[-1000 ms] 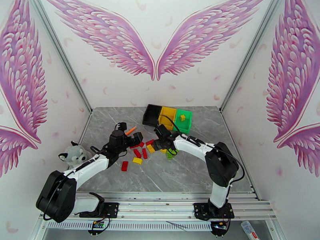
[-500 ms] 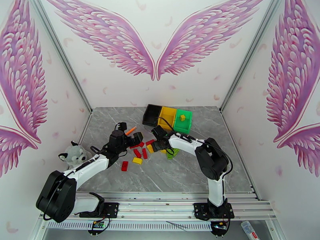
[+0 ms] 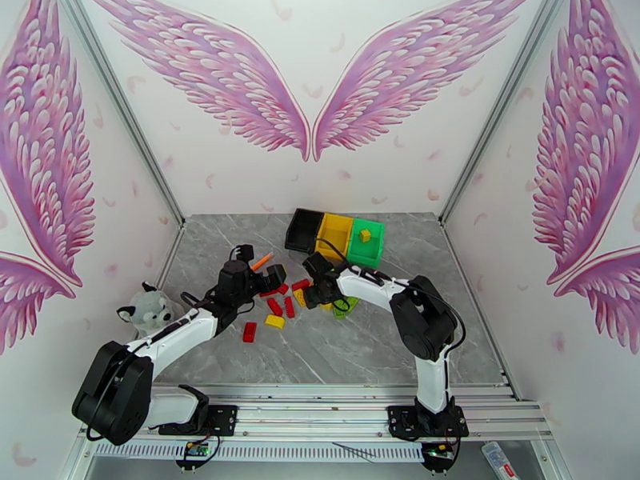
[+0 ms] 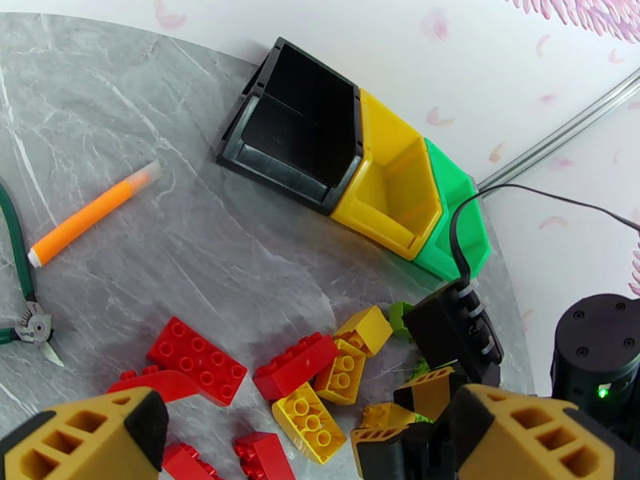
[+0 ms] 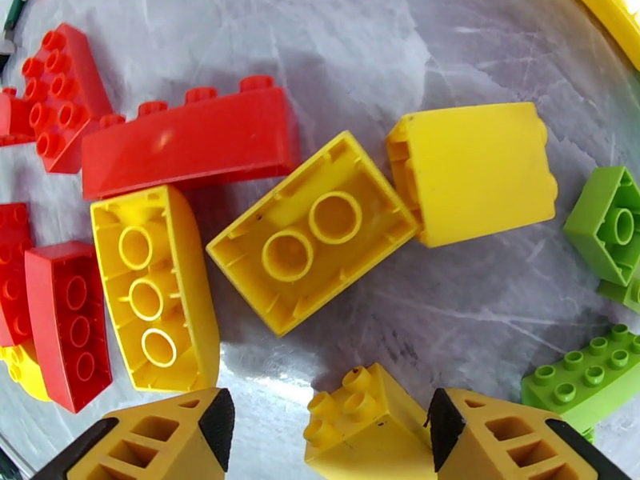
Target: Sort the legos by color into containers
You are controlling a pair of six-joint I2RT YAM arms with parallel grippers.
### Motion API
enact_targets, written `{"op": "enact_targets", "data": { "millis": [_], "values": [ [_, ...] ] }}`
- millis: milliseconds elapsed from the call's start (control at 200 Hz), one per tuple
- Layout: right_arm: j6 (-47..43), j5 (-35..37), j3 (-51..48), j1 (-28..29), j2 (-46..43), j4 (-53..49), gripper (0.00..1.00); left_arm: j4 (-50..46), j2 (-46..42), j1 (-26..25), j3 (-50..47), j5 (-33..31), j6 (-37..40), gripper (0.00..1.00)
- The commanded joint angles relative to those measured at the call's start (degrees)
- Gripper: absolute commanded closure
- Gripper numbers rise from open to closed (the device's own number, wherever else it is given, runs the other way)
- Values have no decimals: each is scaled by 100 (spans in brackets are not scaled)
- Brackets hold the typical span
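there, right gripper [image 5: 328, 414] apart around a small yellow lego [image 5: 362, 424], studs up-left; left gripper [image 4: 308, 414] wide apart

You have a grey marble-patterned table [image 3: 384, 346] with a black bin [image 3: 303, 230], a yellow bin [image 3: 334, 234] and a green bin [image 3: 366, 243] touching in a row toward its far edge. Just in front of them is a loose scatter of legos [image 3: 290, 307]: red bricks [image 4: 196, 362] on the left, yellow bricks [image 5: 312, 234] in the middle, some with hollow undersides up, and light green bricks [image 5: 612, 222] on the right. Left of the pile you'll see an orange marker [image 4: 92, 214] and green-handled pliers [image 4: 20, 298], a lone red brick [image 3: 250, 332] on the near side, and a grey plush dog [image 3: 148, 310] at the left edge.
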Motion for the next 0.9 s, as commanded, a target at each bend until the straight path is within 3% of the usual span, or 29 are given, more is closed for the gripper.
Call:
{"op": "enact_targets", "data": {
  "millis": [0,380,600,895],
  "values": [
    [50,168,-165,106,-209,-203,35,-5,-117,22,-44,-17,47,1],
    [71,421,-350,201,-252,-124,48,42,-73,22,-58,23,15,1],
    [90,650,-363,199,-281,-65,63,140,65,-41,-58,66,-14,1],
    [273,732,-610,-45,-962,164,71,126,322,-467,122,-88,197,1]
  ]
}}
